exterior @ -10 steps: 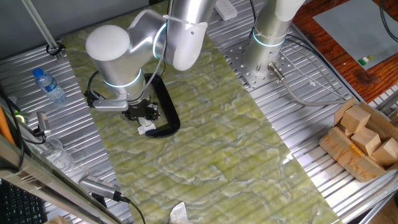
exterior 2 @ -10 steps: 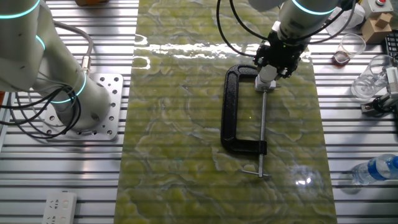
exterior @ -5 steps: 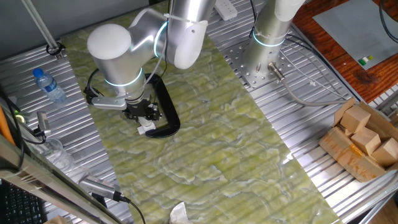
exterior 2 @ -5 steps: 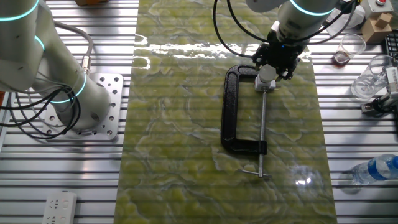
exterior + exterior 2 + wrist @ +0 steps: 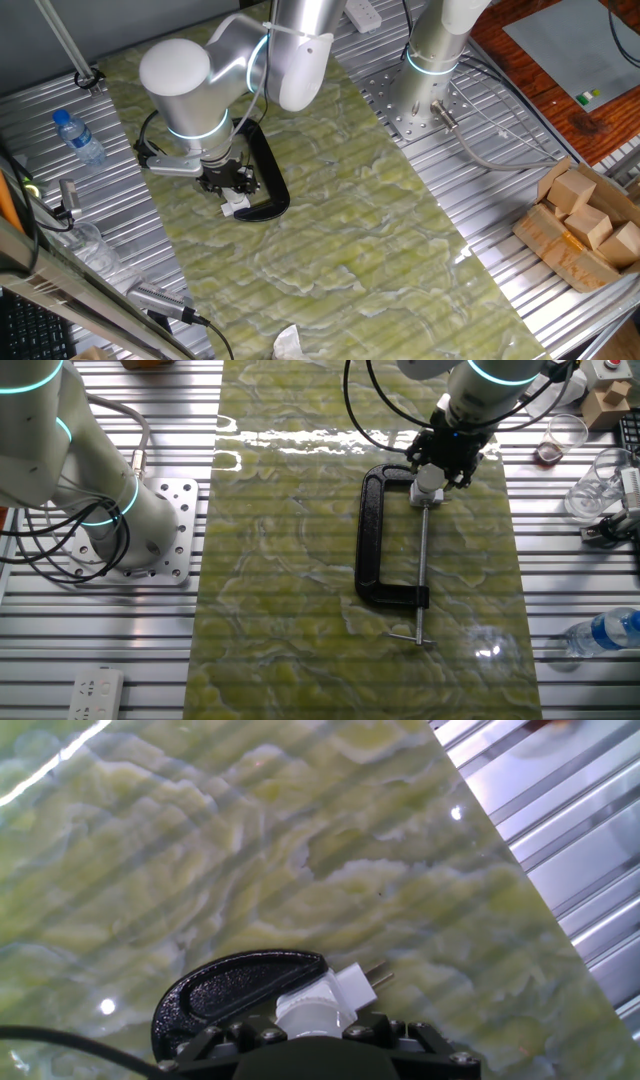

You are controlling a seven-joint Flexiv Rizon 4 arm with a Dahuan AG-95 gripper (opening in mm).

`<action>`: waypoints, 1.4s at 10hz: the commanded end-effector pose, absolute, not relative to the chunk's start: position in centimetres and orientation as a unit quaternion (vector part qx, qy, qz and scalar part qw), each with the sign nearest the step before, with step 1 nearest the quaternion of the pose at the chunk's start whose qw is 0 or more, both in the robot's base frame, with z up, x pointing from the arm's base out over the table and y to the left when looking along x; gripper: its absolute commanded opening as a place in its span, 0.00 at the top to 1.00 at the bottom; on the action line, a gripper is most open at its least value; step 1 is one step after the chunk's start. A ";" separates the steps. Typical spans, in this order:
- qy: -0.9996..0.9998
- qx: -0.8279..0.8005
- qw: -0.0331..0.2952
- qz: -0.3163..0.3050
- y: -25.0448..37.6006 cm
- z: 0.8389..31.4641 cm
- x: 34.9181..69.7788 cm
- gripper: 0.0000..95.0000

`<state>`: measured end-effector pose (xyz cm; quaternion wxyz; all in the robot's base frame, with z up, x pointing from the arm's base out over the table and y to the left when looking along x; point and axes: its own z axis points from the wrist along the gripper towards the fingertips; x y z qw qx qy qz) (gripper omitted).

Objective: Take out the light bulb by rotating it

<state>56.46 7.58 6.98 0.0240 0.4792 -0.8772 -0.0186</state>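
Note:
My gripper [image 5: 438, 464] stands over the top end of the black C-shaped clamp [image 5: 376, 540] and is shut on the small white light bulb [image 5: 428, 478]. In the hand view the light bulb [image 5: 314, 1011] sits between my fingers at the bottom edge, its base in the white boxy socket piece [image 5: 350, 986] with two metal prongs, pressed against the clamp's rounded end [image 5: 235, 994]. In the one fixed view my gripper [image 5: 229, 187] hides the bulb; only the socket piece [image 5: 236, 206] shows beside the clamp [image 5: 268, 180].
The clamp's thin screw rod [image 5: 421, 570] runs toward the near edge of the green mat [image 5: 300, 610]. A second arm's base [image 5: 150, 530] is at the left. A water bottle [image 5: 605, 632] and glasses [image 5: 595, 490] stand at the right. Wooden blocks sit in a box [image 5: 585, 225].
My hand has stayed still over the bulb since one second ago. The clamp and socket piece have not moved.

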 end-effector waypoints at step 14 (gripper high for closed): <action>-0.965 0.259 0.026 -0.017 7.6 7.0 56.5 0.40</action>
